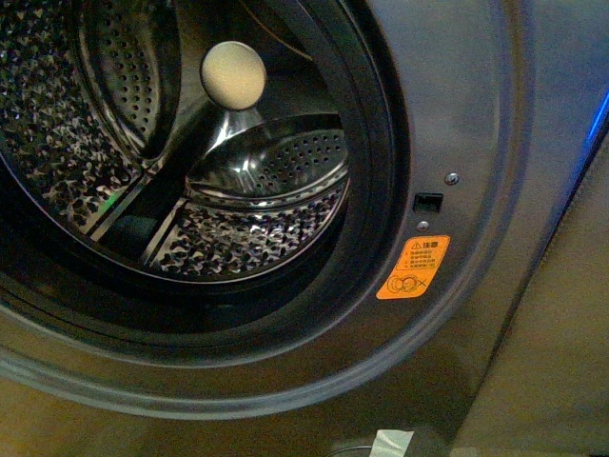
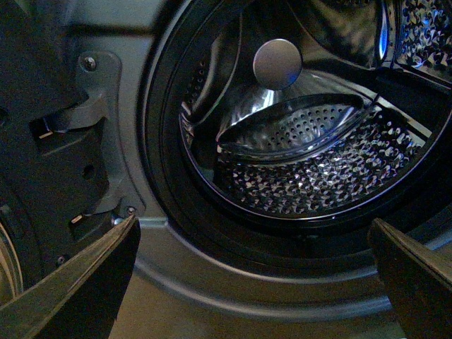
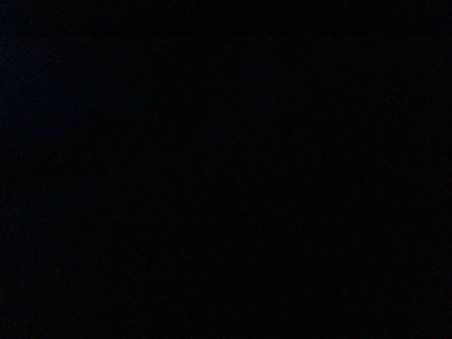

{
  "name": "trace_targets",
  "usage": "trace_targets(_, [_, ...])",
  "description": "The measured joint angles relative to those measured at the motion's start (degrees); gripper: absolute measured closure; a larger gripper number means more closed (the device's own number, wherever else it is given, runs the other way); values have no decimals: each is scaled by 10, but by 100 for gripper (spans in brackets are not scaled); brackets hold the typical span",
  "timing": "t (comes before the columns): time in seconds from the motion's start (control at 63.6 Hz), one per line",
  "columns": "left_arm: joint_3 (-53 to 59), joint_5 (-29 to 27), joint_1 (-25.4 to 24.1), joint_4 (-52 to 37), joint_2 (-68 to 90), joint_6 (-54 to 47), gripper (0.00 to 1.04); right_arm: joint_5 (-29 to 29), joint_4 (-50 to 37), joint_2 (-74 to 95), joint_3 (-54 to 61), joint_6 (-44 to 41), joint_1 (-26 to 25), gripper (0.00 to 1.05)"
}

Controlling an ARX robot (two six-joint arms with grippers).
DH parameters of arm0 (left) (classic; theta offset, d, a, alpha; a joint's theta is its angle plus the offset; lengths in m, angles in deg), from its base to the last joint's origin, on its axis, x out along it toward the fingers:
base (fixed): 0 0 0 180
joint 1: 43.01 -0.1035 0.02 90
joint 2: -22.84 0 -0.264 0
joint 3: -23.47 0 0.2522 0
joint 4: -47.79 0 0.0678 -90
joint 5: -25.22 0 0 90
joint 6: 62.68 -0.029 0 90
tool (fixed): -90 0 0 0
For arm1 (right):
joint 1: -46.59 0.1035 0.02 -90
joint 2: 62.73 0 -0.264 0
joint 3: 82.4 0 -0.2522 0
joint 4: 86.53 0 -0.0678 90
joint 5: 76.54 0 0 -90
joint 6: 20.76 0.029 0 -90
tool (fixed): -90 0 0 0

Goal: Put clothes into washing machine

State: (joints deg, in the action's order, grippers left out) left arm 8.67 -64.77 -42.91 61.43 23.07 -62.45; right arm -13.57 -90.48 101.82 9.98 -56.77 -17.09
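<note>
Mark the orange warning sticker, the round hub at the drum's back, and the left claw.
orange warning sticker [image 1: 413, 268], front view, middle of the label.
round hub [image 1: 233, 75], front view, centre of its pale face.
left claw [image 2: 254, 226], left wrist view, midway between its open fingertips.

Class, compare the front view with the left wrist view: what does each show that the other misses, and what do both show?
Only the front view: the orange sticker, the latch slot above it, and a blue light at the right edge. Only the left wrist view: the left gripper, wide open and empty, and the door hinge. Both: the washing machine, its drum, rubber rim and round hub; no clothes in either.
</note>
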Motion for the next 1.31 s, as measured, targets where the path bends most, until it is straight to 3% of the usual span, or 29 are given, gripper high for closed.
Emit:
trace_targets(0.66, [0,0,0,0,0,0,7,23,-6,44,-30,-18,-9,7])
trace_targets(1.101, [0,0,0,0,0,0,7,38,-178,-33,71,2,-6,72])
trace_targets(1.227, [0,0,0,0,0,0,7,2,-237,-118,131,6,-8,92])
trace_targets(1.305, [0,0,0,0,0,0,7,-35,-276,-186,178,6,-10,98])
